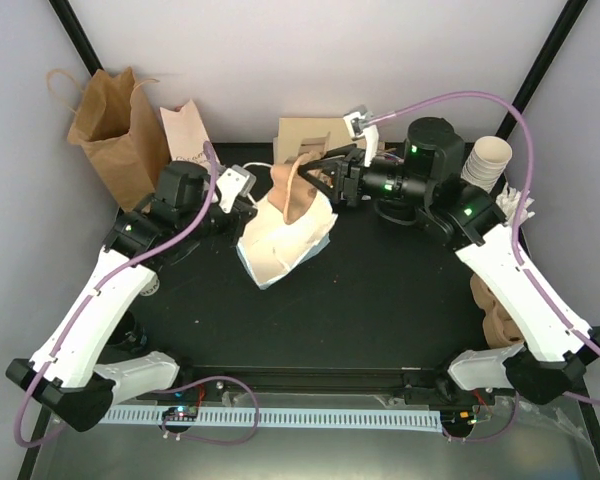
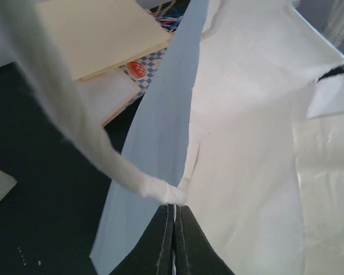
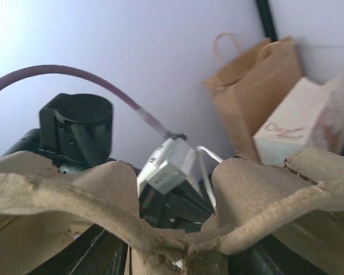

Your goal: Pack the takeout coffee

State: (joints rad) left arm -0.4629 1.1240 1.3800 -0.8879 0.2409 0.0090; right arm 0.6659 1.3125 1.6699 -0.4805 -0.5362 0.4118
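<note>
Only the left wrist view shows the left pincer [image 2: 173, 212] pinched shut on the rim of the one white bag [image 2: 246, 143]. From above, the right pincer [image 1: 325, 182] clamps one pulp carrier [image 1: 296, 190] over that bag. One brown bag [image 1: 115, 125] stands beyond it, leftward. I cannot tell where the takeout coffee is.

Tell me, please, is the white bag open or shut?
Open: the white bag gapes, left hand pinching its edge, pulp carrier poking into its mouth.

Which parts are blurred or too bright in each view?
Top external: evenly lit, sharp, the white bag clear. Left wrist: the bag's handle, near the lens, is blurred. Right wrist: the pulp carrier is soft; upper left corner washed out.
</note>
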